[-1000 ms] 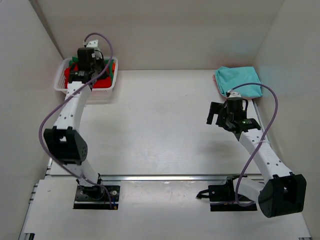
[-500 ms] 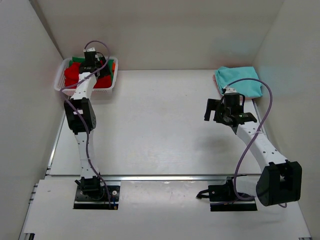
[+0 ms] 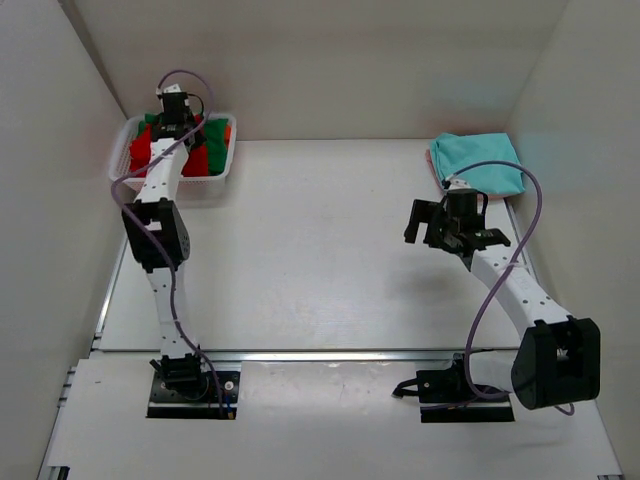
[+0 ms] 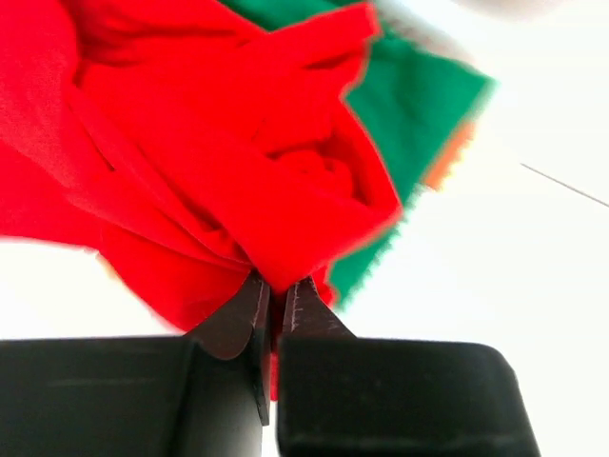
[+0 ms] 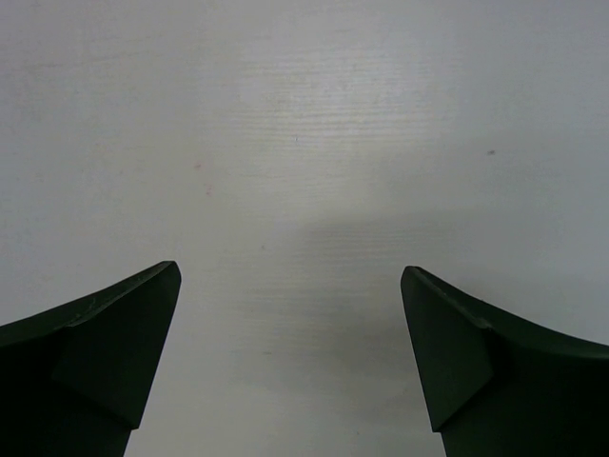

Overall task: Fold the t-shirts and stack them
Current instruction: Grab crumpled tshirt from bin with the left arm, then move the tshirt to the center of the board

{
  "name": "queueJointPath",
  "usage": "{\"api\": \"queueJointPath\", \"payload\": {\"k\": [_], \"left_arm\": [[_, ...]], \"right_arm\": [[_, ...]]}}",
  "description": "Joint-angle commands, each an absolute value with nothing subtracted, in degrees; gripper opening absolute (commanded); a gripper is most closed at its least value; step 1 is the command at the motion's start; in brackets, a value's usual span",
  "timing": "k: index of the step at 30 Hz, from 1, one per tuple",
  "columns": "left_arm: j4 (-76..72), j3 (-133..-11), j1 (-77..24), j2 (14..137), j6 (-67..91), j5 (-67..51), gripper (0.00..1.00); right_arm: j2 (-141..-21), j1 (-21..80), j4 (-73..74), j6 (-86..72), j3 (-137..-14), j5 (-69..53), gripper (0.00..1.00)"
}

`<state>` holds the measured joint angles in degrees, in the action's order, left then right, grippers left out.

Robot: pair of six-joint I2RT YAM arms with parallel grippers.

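- T-shirts update, working outward from the arm bases. A second ago the left arm was bent with its elbow raised high. Now it's stretched almost straight toward the far left corner.
- Right gripper (image 5: 290, 324) hangs over the bare table (image 3: 320, 250) on the right side, fingers spread wide with nothing between them. It's drifted a touch leftward over the last second, otherwise same spot.
- Just past it, the teal t-shirt (image 3: 480, 162) sits folded in the far right corner. Nothing is touching it.
- Far left, the left gripper (image 4: 271, 290) is in the white mesh basket (image 3: 120, 172). Its jaws are pinched tight on a bunched fold of the red t-shirt (image 4: 238, 190), and the wrist cam shows the cloth coming straight out from between the tips.
- The green t-shirt (image 4: 419, 124) lies behind the red one. There's also a sliver of orange at its edge, and I can't tell what that belongs to.
- My read is that the reach is done and the grab has landed, so the red tee looks next in line to come out and get folded. The teal one looks like the start of the stack. From above, the red cloth still sits in the basket, so it isn't out yet.
- No brands, labels or writing that I can read in any view. The tees are plain and the arms show no legible markings.
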<state>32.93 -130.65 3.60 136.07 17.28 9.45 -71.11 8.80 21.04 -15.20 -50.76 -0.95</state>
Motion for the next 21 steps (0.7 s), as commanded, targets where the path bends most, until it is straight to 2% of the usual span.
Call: {"api": "queueJointPath", "payload": {"k": [1, 4, 8, 11, 14, 16, 17, 18, 19, 20, 21], "left_arm": [[25.86, -123.26, -2.79, 109.57, 18.36, 8.37, 0.00], [26.79, -121.80, -6.84, 99.96, 22.22, 1.70, 0.00], [31.19, -122.71, -12.11, 94.06, 27.77, -6.23, 0.00], [28.93, -111.58, -14.41, 88.35, 29.70, -5.36, 0.00], [26.37, -96.83, -11.79, 83.34, 32.95, -9.39, 0.00], [24.79, -85.11, -10.90, 79.99, 34.10, -11.42, 0.00], [22.78, -76.55, -10.90, 77.28, 34.45, -13.08, 0.05], [20.33, -67.94, -10.55, 74.82, 34.71, -14.75, 0.40], [18.82, -63.50, -10.29, 73.66, 35.15, -15.64, 0.53], [15.85, -56.06, -9.85, 71.39, 36.55, -17.56, 0.54], [13.21, -49.55, -8.63, 68.84, 37.52, -19.23, 0.58]], "right_arm": [[-66.90, 9.49, 17.50, -18.36, -46.25, -3.51, 0.99], [-63.12, 9.49, 16.96, -19.68, -42.90, -4.74, 0.99], [-58.11, 6.60, 18.46, -20.30, -40.88, -9.39, 1.00], [-54.77, 4.14, 19.69, -20.48, -40.61, -12.65, 0.99], [-52.48, 4.22, 20.39, -20.92, -39.91, -13.35, 0.99], [-51.24, 4.57, 20.30, -20.57, -39.20, -14.49, 0.85], [-51.50, 4.74, 20.13, -20.48, -38.76, -15.55, 0.79], [-51.16, 4.31, 20.13, -20.39, -38.15, -15.73, 0.51], [-51.50, 3.96, 19.87, -20.39, -37.88, -17.21, 0.15], [-51.42, 3.43, 18.91, -20.39, -37.36, -18.79, 0.01], [-52.20, 3.17, 18.90, -21.00, -36.92, -19.42, 0.00]]}}
